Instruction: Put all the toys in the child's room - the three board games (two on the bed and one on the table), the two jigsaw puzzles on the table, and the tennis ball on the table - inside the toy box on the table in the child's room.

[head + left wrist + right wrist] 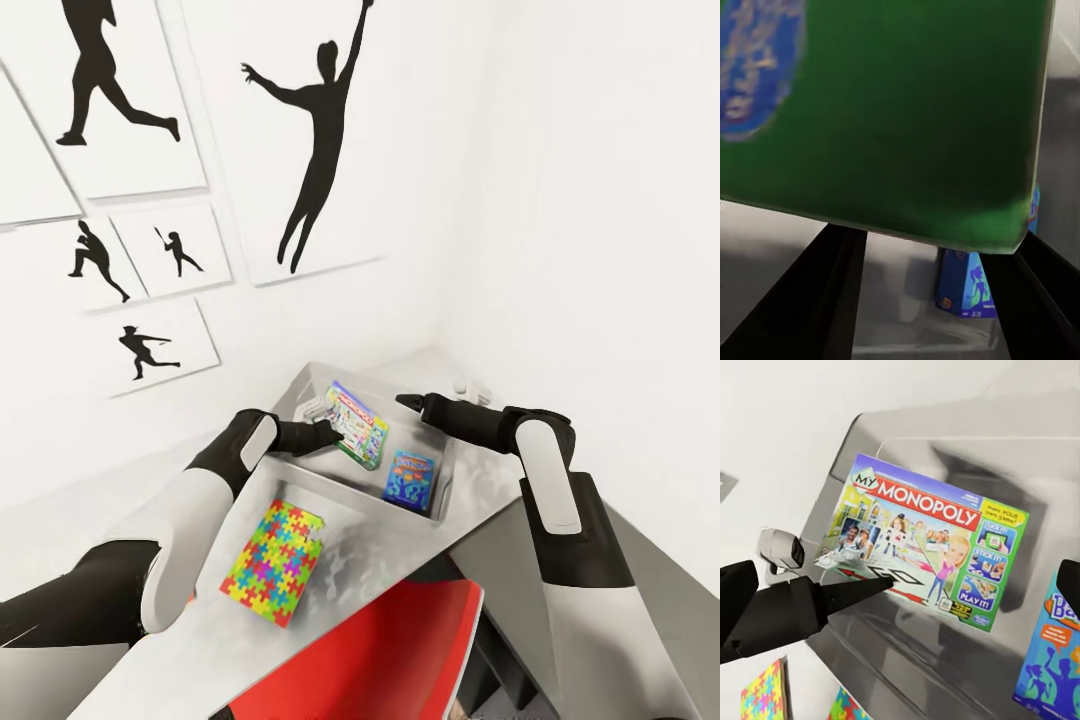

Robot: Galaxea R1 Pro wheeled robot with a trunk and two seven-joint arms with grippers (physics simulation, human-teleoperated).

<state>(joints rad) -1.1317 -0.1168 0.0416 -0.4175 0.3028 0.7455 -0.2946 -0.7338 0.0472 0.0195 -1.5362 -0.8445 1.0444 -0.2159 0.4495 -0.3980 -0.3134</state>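
My left gripper (325,433) is shut on the near edge of the green-and-white Monopoly board game (357,424), holding it tilted over the pale grey toy box (330,478). The left wrist view shows that box's green back (900,112) between the dark fingers (840,292). A smaller blue board game (410,480) leans inside the toy box, seen also as the blue box (967,289). A jigsaw puzzle (275,552) lies on the table (190,650) in front of the toy box. My right gripper (408,403) hovers open over the toy box's far side, empty. The tennis ball is out of view.
A red chair (400,650) stands pushed under the table's near edge. White walls with black baseball-player pictures (315,140) close in the table's far side and corner. Small white objects (467,386) sit at the table's back corner.
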